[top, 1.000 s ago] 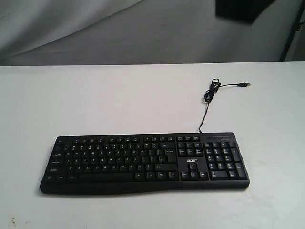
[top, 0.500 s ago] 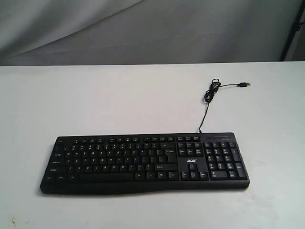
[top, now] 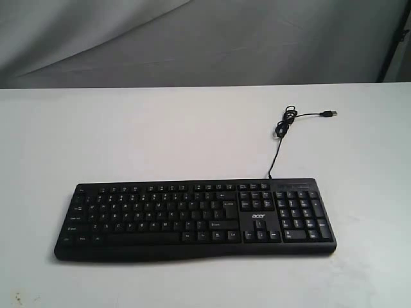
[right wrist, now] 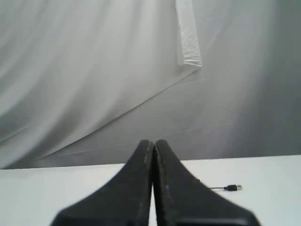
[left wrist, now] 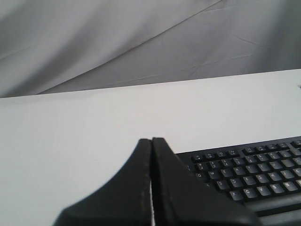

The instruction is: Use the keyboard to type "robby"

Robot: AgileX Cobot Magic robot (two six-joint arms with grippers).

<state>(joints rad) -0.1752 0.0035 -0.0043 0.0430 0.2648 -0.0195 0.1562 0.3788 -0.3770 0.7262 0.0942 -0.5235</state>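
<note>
Staged lab-style recording setup, not a lived-in room: plain white table (top: 160, 128) fills the lower frame, keyboard (top: 192, 218) on it with USB plug (top: 329, 113) lying unplugged, creased grey cloth backdrop (top: 212, 45) across the top.

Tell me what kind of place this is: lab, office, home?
Probably a lab test bench, not a working office: bare white table, draped grey cloth backdrop, and a lone keyboard whose USB cable lies unplugged.

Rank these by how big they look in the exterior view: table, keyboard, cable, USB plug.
Largest to smallest:
1. table
2. keyboard
3. cable
4. USB plug
</note>
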